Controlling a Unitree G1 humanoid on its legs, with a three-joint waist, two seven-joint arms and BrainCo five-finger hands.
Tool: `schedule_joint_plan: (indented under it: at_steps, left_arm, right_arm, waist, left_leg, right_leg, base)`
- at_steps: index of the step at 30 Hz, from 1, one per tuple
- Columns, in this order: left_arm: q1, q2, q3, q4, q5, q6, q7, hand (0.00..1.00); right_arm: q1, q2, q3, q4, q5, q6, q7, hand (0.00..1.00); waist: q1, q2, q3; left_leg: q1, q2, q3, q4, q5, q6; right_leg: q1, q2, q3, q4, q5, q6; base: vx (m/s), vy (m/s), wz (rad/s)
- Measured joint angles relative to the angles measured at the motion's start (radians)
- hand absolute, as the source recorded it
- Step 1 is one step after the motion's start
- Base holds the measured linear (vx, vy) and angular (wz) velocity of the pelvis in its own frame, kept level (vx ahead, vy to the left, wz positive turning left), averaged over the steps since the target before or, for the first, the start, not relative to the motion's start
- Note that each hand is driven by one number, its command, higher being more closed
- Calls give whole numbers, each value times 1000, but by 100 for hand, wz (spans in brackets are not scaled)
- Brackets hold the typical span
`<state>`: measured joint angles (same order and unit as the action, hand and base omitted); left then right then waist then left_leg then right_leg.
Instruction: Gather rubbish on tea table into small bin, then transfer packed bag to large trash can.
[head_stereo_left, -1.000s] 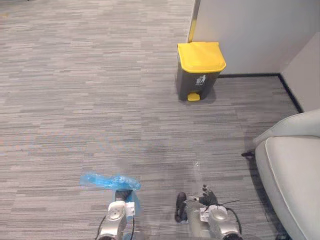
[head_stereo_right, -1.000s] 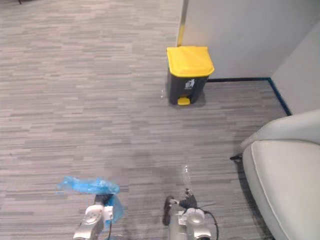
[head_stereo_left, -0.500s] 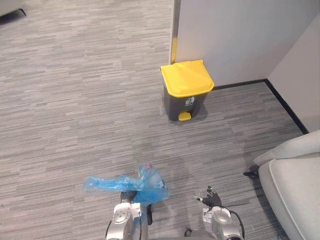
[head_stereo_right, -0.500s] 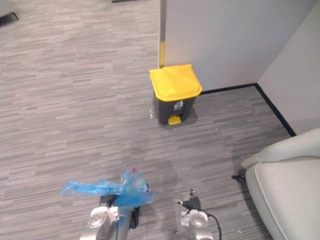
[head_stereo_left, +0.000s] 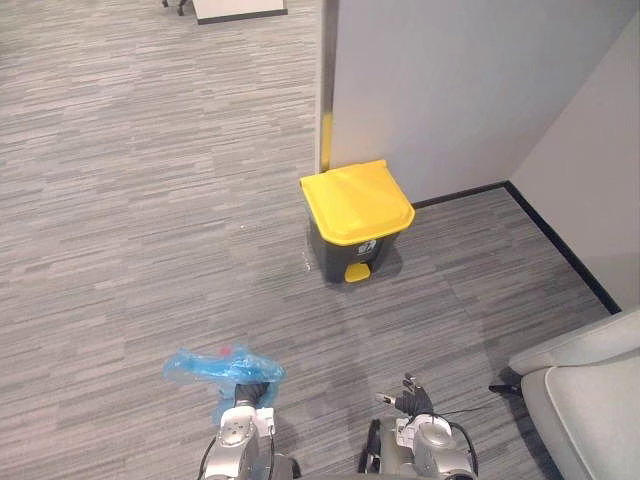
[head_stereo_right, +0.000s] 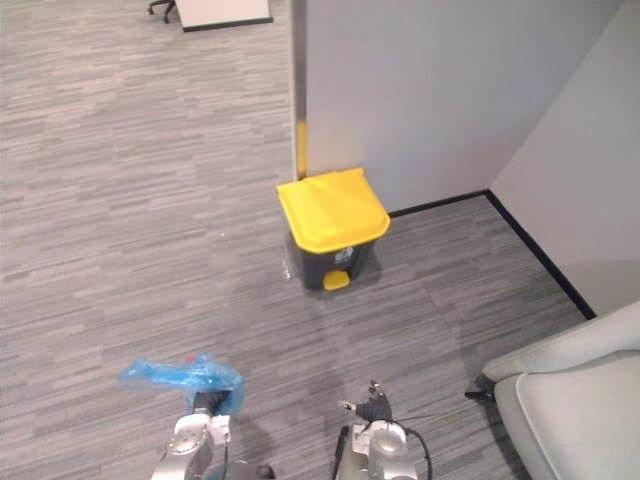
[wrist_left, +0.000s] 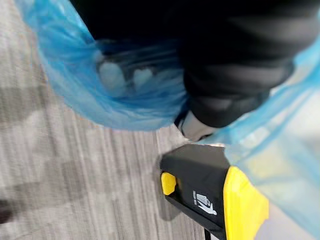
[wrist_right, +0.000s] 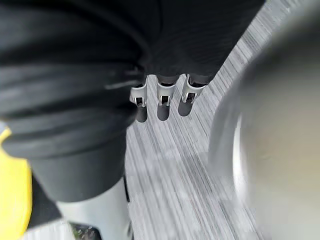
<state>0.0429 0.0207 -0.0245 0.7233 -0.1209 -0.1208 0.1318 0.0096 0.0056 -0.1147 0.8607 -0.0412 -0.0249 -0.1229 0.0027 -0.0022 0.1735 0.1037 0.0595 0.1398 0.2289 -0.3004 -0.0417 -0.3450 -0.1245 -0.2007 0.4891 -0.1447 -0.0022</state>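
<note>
open carpet floor (head_stereo_left: 150, 200) ahead, yellow-lidded trash can (head_stereo_left: 355, 222) against the wall (head_stereo_left: 440, 90), sofa (head_stereo_left: 590, 400) on the right

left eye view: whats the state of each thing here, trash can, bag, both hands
large trash can: upright on the carpet by the wall corner, yellow lid shut
blue bag: off the floor, bunched and carried in the left hand
left hand: closed on the blue bag
right hand: fingers relaxed, holding nothing
</note>
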Motion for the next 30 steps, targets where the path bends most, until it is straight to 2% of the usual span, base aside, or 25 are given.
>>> schedule_joint_plan:
  at_steps: [1,3,4,5,6,8,9,11,12,13,14,17,18,20,21,22,23,25,27,28,29,30]
  left_arm:
    - [4,-12,6,3,1,-1,0,100]
    - [9,-16,17,4,1,-1,-1,100]
    - [9,-26,27,2,1,0,-5,100]
    - [18,-39,39,-9,0,0,-7,100]
    - [42,-47,40,-30,0,-1,-8,100]
    - [69,-55,37,-49,-1,0,-16,100]
    - [70,-57,36,-50,-1,0,-21,100]
    - [67,-57,36,-50,-1,0,-22,100]
    - [64,-57,36,-48,-1,0,-22,100]
    - [62,-58,36,-43,-1,0,-22,100]
    - [63,-60,35,-43,-1,0,-22,100]
    - [57,-33,31,-20,-3,0,-20,100]
    - [50,-26,11,-6,-3,0,-20,100]
    - [52,-22,2,21,-1,1,-21,100]
    - [60,-22,-5,29,-1,2,-20,100]
    - [68,-15,-12,33,0,2,-20,100]
    - [71,-10,-13,37,1,2,-19,100]
    - [64,15,-7,36,1,2,-8,100]
    - [48,17,11,36,0,0,-1,100]
    - [46,17,12,36,0,-1,-1,100]
    - [50,18,12,37,0,-2,-1,100]
    - [49,27,13,38,1,-4,-2,100]
  right_arm:
    - [-11,-19,-1,10,0,0,-1,0]
    - [-10,-23,-2,14,0,0,-3,0]
    - [-2,-18,1,14,1,0,-4,0]
    - [12,-10,3,10,2,0,-5,0]
    - [17,-3,7,6,3,-1,-6,0]
    - [20,3,17,-13,5,-1,-6,0]
    - [19,5,16,-22,5,-4,-6,0]
    - [10,6,1,-21,9,-5,-7,0]
    - [10,5,-9,-19,13,-5,-9,0]
    - [11,1,-19,-15,14,-5,-11,0]
    - [12,-9,-23,-10,14,-4,-11,0]
    - [18,5,-32,20,13,-2,-12,0]
    - [24,7,-40,25,13,-2,-11,0]
    - [21,3,-41,24,12,-3,-10,0]
    - [23,7,-41,24,12,-3,-8,0]
    - [28,15,-41,23,11,-3,-6,0]
    - [33,26,-41,23,11,-3,-4,0]
    - [30,30,-41,18,9,-4,-3,0]
    - [30,27,-42,15,9,-5,-3,0]
    - [28,26,-41,17,8,-5,-3,0]
    - [23,25,-41,19,8,-4,-3,0]
    - [27,30,-42,24,8,-5,-3,0]
  waist:
    - [4,17,-10]
    - [-2,25,-8]
    - [-2,27,-6]
    - [0,24,-4]
    - [7,19,-2]
    - [10,14,-2]
    - [10,9,-2]
    - [23,9,-1]
    - [26,13,-3]
    - [29,21,-9]
    - [31,35,-13]
    - [36,-22,-25]
    - [38,-28,-25]
    - [39,-21,-22]
    - [40,-21,-22]
    - [34,-21,-23]
    - [34,-19,-22]
    - [33,-24,-25]
    - [26,-15,-20]
    - [22,-12,-19]
    - [10,-12,-24]
    - [8,-34,-34]
  left_leg:
    - [2,16,-15,14,2,-1]
    - [-36,45,-19,147,5,-8]
    - [-99,76,-22,327,41,-54]
    - [-152,105,-26,473,82,-80]
    - [-192,133,-10,593,69,-78]
    - [-272,154,29,662,38,-57]
    - [-303,157,53,629,31,-46]
    - [-332,143,76,462,27,-33]
    - [-343,117,71,302,46,-24]
    - [-329,94,61,150,125,-23]
    - [-327,83,45,49,240,-25]
    - [-292,13,60,25,223,5]
    - [-269,-16,70,18,198,19]
    - [-208,-41,83,-16,179,37]
    - [-174,-53,91,-38,173,41]
    - [-139,-62,92,-49,156,46]
    - [-118,-67,90,-52,144,56]
    - [-93,-69,77,-53,125,57]
    - [-63,-57,48,-69,122,54]
    - [-59,-49,39,-72,122,52]
    - [-54,-40,14,-71,120,39]
    - [-54,-58,-5,-71,118,28]
  right_leg:
    - [2,20,-3,-5,-31,-7]
    - [42,36,-17,-17,-63,-20]
    - [104,51,-31,-53,-72,-29]
    - [157,60,-34,-89,-76,-37]
    - [211,70,-32,-123,-81,-47]
    - [278,75,-24,-176,-88,-56]
    - [296,74,-15,-198,-81,-46]
    - [320,66,0,-230,-76,-37]
    - [334,57,9,-244,-75,-21]
    - [338,52,17,-252,-78,5]
    - [341,59,25,-251,-87,27]
    - [357,-6,48,-258,-110,80]
    - [366,-36,53,-232,-117,92]
    - [336,-67,80,-99,-121,99]
    - [298,-82,103,11,-116,106]
    - [244,-101,118,154,-89,134]
    - [199,-111,132,256,-93,128]
    - [137,-110,111,326,-147,115]
    - [94,-79,79,278,-183,82]
    - [84,-63,78,243,-184,78]
    - [87,-24,87,94,-155,69]
    - [99,-18,103,-39,-36,39]
  base:
    - [337,-174,-15]
    - [330,-194,8]
    - [322,-184,21]
    - [385,-165,1]
    - [313,-93,-17]
    - [282,-14,-21]
    - [273,36,-27]
    - [231,98,-27]
    - [269,162,-17]
    - [302,197,-18]
    - [360,206,-15]
    - [248,152,4]
    - [293,203,-2]
    - [211,170,-19]
    - [219,194,-13]
    - [226,147,-1]
    - [196,88,10]
    - [196,13,17]
    - [234,-62,37]
    - [273,-141,56]
    - [216,-135,56]
    - [233,-145,64]
